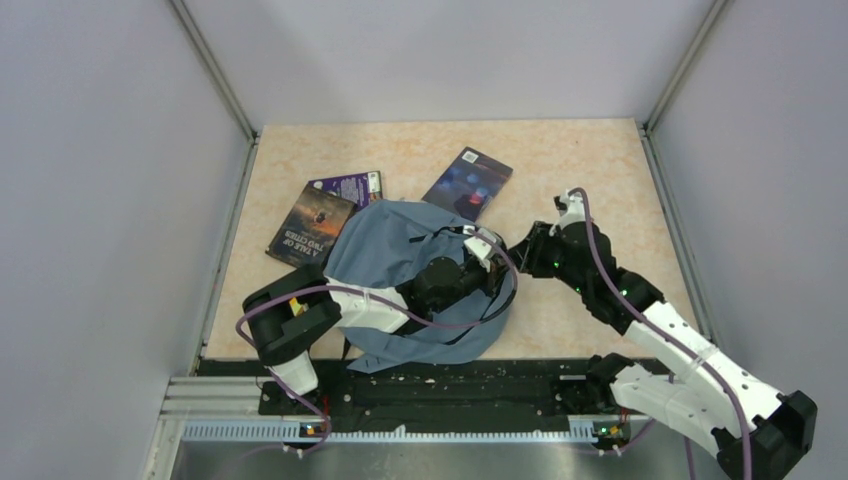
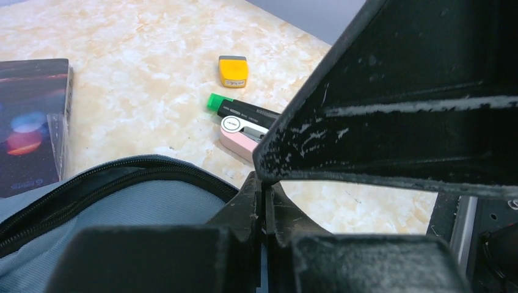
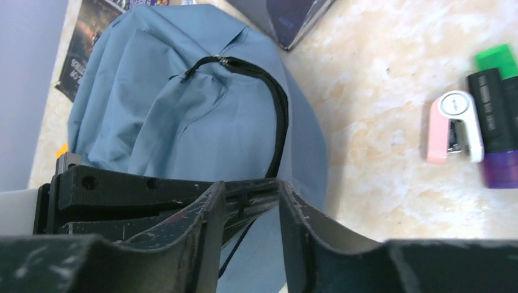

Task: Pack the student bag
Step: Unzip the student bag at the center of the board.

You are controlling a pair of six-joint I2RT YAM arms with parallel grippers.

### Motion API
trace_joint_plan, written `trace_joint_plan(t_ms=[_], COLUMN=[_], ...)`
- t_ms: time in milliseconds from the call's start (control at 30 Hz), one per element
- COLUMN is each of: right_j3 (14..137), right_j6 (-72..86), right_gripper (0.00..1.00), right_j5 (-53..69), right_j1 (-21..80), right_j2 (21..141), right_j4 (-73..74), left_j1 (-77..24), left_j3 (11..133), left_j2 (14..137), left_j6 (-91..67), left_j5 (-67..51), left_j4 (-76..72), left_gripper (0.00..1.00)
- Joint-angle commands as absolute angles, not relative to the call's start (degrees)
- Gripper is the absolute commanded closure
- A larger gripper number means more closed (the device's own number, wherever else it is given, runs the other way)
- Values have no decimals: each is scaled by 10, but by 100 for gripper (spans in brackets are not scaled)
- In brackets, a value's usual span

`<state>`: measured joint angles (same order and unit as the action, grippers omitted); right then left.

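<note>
The left gripper (image 2: 264, 195) pinches the student bag (image 3: 183, 110) rim, jaws shut; the right gripper (image 3: 249, 190), jaws part-open, crowds it — a bump could free the fabric.

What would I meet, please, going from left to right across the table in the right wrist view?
student bag → dark blue book → pink stapler → green-capped highlighter

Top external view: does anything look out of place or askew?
The grey-blue fabric backpack lies crumpled, overlapping an edge of the dark Tale of Two Cities paperback, which sits skewed on a purple book. Nothing looks spilled or damaged.
</note>
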<state>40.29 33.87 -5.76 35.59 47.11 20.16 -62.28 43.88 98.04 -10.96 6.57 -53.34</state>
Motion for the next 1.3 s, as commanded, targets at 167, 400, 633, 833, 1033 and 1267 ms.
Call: trace_joint_plan(t_ms=[167,400,633,833,1033,1267], right_j3=[469,450,440,438,427,403], right_j6=[324,328,322,313,316,328], right_gripper=[28,16,17,24,32,44], right_j5=[-186,-184,-70,-4,-2,34], right_j1=[361,349,327,327,327,327], right_j2=[454,440,515,577,611,633], right_j4=[276,281,222,189,184,152], left_j1=[-621,-621,-621,-621,-621,-622], left_j3=[431,377,339,337,337,337], left_j2=[972,943,921,919,917,918], left_j6=[-124,-132,-133,-133,-132,-134], left_j5=[77,29,23,17,16,10], left_j4=[-585,-592,-593,-595,-596,-599], left_gripper=[100,100,100,100,100,100])
